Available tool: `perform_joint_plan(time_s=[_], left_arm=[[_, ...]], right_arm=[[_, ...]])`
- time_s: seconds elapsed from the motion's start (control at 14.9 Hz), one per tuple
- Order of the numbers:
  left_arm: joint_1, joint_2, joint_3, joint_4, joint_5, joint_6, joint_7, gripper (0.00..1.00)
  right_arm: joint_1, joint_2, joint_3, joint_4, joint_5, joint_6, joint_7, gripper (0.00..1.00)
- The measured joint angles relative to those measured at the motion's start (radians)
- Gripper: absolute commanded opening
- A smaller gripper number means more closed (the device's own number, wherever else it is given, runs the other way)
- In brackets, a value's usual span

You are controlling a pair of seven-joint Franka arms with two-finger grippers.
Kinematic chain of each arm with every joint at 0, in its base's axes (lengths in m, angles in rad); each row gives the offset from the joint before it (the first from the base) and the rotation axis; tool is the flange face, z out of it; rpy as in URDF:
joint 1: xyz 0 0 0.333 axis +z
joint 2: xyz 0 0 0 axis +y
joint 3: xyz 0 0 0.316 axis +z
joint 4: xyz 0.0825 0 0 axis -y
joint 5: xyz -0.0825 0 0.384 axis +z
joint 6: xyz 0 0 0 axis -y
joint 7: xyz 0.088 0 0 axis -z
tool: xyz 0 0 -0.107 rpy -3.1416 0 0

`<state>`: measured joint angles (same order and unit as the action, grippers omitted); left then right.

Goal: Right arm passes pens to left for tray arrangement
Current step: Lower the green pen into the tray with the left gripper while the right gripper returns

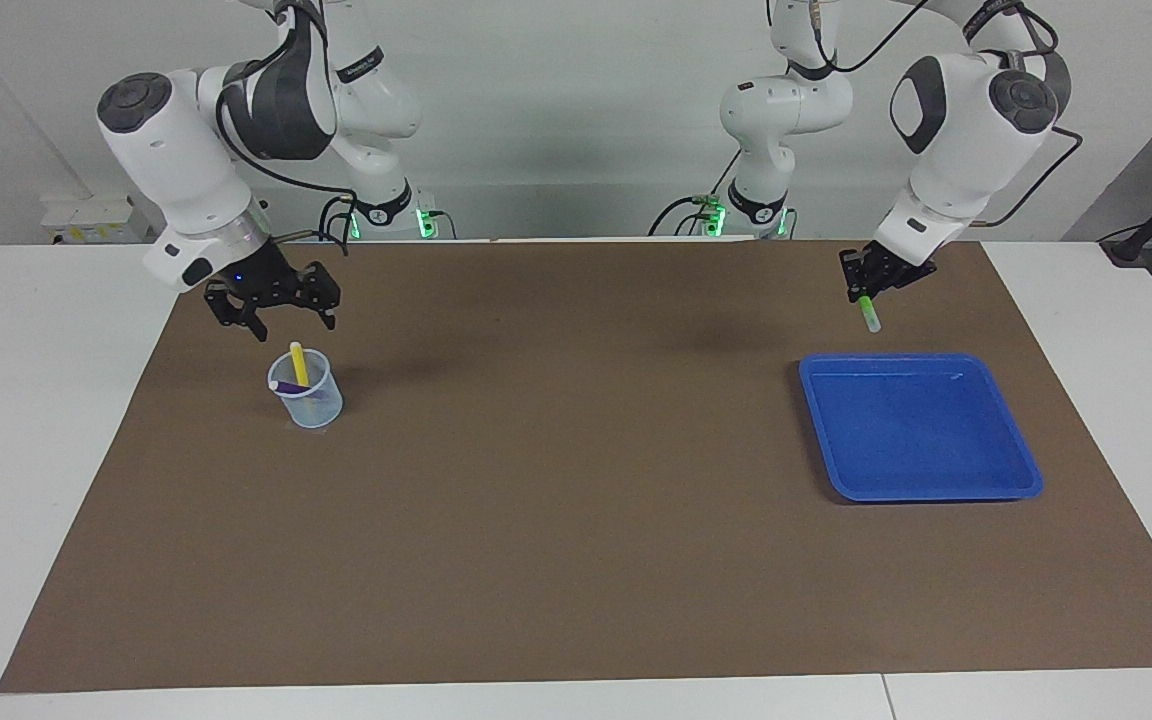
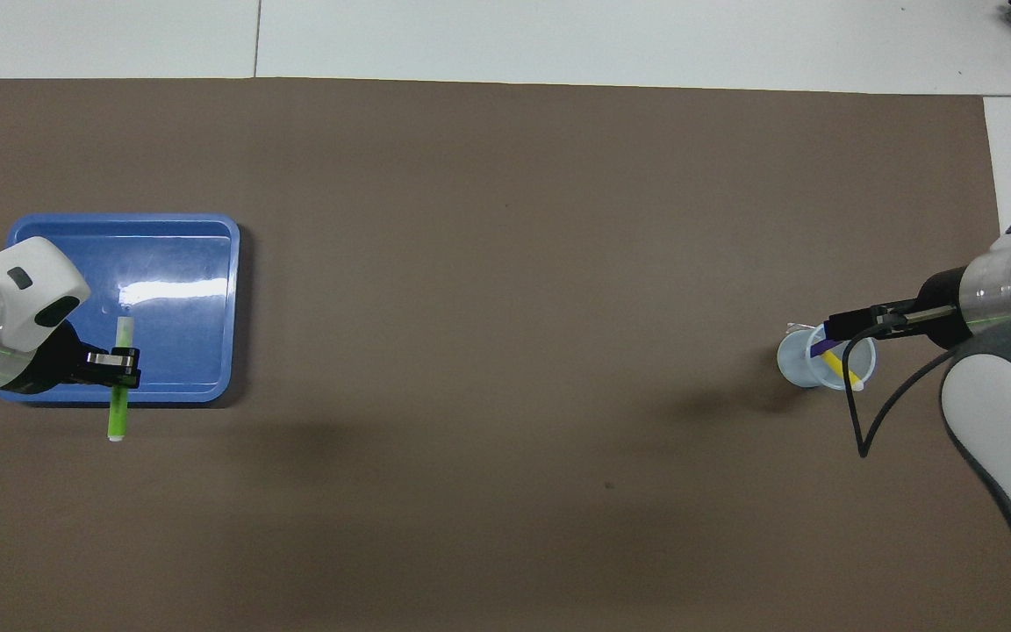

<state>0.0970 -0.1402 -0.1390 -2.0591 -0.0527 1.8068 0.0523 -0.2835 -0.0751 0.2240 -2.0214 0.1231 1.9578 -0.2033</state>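
The counter (image 1: 56, 450) carries a brown mat (image 1: 576, 540) that is bare across its middle, giving wide open room between the 2 ends. In the overhead view the tray (image 2: 198, 254) sits at 9 o'clock near the mat's edge at the left arm's end; nothing lies in it. The cup (image 1: 308, 392) stands at 3 o'clock in that view, toward the right arm's end, and holds 2 pens: the yellow pen (image 1: 299, 365) leaning upright and the purple pen (image 1: 286, 385) lying across the rim.

The left claw (image 1: 864, 295) is clamped on the green pen (image 1: 870, 318), held in the air over the tray's edge nearest the robots, pale end away from the robots. The right claw (image 1: 291, 322) hangs above the cup with its fingers spread wide, holding nothing.

Only the facing view shows both claws clear of the tray and cup; the overhead view shows the green pen overlapping the tray's rim.
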Motion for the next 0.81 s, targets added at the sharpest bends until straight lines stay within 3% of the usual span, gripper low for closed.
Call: perform_joint_plan(time_s=[0.34,0.81], left_arm=[[0.009,0.108,0.0,-0.001,0.017,0.124,0.002,0.0],[0.04,0.216,0.0,-0.007,0.02,0.269,0.003,0.0]], right_arm=[[-0.022,0.094,0.0,-0.004,0.0,0.06,0.015,0.8],[-0.057,0.151,-0.001,-0.004,0.0,0.076,0.121,0.65]])
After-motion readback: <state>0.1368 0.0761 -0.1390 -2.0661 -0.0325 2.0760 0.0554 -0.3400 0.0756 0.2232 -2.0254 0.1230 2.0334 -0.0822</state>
